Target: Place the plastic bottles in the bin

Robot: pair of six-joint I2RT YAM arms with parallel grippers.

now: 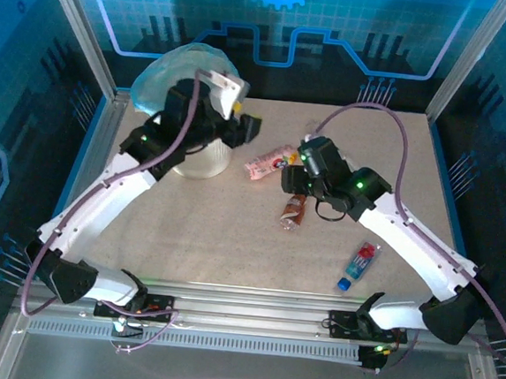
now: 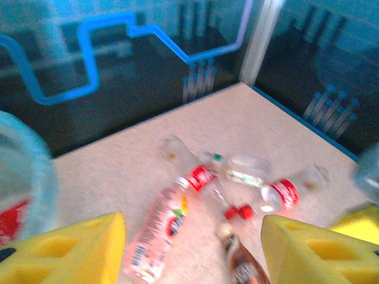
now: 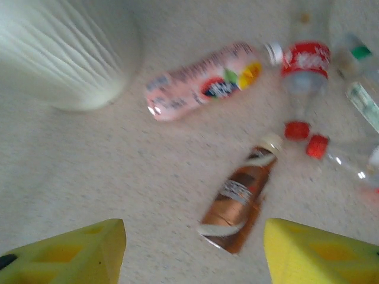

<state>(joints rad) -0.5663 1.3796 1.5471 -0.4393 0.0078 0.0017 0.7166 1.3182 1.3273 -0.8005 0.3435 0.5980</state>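
The white ribbed bin point(image 1: 204, 159) with its light-blue bag point(image 1: 170, 76) stands at the back left. My left gripper point(image 1: 244, 128) hovers just right of it, open and empty, yellow fingers point(image 2: 66, 251) wide apart. Ahead of it lie a pink bottle point(image 2: 159, 228), two red-labelled bottles point(image 2: 202, 177) point(image 2: 283, 192), a clear green-capped bottle point(image 2: 240, 171) and a brown bottle point(image 2: 244, 271). My right gripper point(image 1: 292, 177) hangs open above the brown bottle point(image 3: 237, 198), which lies on the table well below its fingers. The pink bottle point(image 3: 201, 83) lies beyond, near the bin point(image 3: 65, 53).
A blue-capped bottle point(image 1: 359, 264) lies alone at the front right. Metal frame posts and blue panels wall in the table point(image 1: 204, 238). The bin's bag rim point(image 2: 26, 183) shows at the left of the left wrist view.
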